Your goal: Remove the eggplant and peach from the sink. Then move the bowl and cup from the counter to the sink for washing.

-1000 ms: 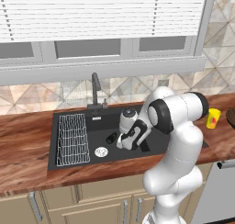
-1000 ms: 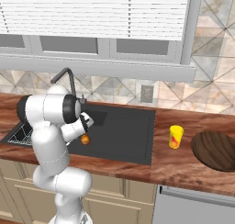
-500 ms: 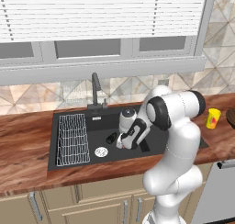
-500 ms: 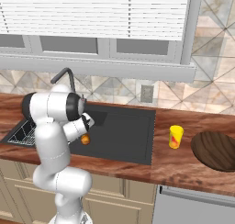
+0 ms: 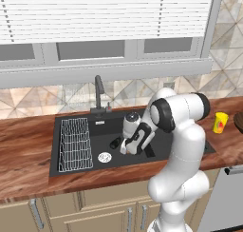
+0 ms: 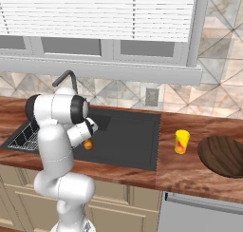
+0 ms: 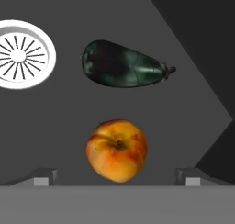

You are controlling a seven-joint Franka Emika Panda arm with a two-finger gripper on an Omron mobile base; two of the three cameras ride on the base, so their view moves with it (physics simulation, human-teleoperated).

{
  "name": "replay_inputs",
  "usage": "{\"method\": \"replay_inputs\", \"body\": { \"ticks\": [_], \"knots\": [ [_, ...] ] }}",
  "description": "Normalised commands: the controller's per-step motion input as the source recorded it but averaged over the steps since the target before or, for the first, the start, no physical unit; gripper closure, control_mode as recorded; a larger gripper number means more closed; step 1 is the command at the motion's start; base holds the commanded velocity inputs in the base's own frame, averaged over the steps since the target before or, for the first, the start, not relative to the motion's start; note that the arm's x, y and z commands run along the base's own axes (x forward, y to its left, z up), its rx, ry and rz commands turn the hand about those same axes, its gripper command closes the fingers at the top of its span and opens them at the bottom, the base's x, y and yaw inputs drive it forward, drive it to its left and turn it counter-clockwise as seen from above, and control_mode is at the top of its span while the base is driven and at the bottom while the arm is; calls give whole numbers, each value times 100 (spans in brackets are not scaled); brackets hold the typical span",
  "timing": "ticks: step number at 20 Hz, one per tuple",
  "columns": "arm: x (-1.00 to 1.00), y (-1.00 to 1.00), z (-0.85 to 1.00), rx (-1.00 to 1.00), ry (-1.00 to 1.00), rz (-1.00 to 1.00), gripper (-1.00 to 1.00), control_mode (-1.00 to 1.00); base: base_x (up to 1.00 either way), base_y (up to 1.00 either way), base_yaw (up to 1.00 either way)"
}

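left base view: claw [image 5: 124, 149] lowered into the sink [image 5: 71, 160] basin, with the eggplant [image 5: 115, 142] just beside it on the faucet side and the silver drain [image 5: 104, 157] near. the cup [image 5: 220, 122] stands well apart on the bench [image 5: 28, 178], beyond the arm.

right base view: peach [image 6: 88, 144] sits directly under the claw [image 6: 88, 137]; cup [image 6: 181, 141] and bowl [image 6: 223, 154] wait far off on the bench, apart from each other.

hand view: claw fingers [image 7: 45, 176] spread wide and empty, one on each side of the peach [image 7: 116, 149], apparently set to close on it. eggplant [image 7: 123, 64] lies beyond, clear of the peach; drain [image 7: 20, 54] beside it. basin walls rise on one side, leaving open floor elsewhere.
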Motion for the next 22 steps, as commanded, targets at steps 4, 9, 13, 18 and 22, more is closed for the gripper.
{"method": "replay_inputs", "body": {
  "ticks": [4, 9, 13, 18, 22],
  "knots": [
    [0, 0, -11, 0, 0, 0, -100, -100, 0, 0, 0],
    [1, 0, -13, 0, 0, 0, -100, -100, 0, 0, 0],
    [5, 0, -12, 0, 0, 0, -100, -100, 0, 0, 0],
    [5, 0, -13, 0, 1, 0, -100, -100, 0, 0, 0],
    [6, 0, -14, 0, 1, 0, -100, -100, 0, 0, 0]
  ]
}}
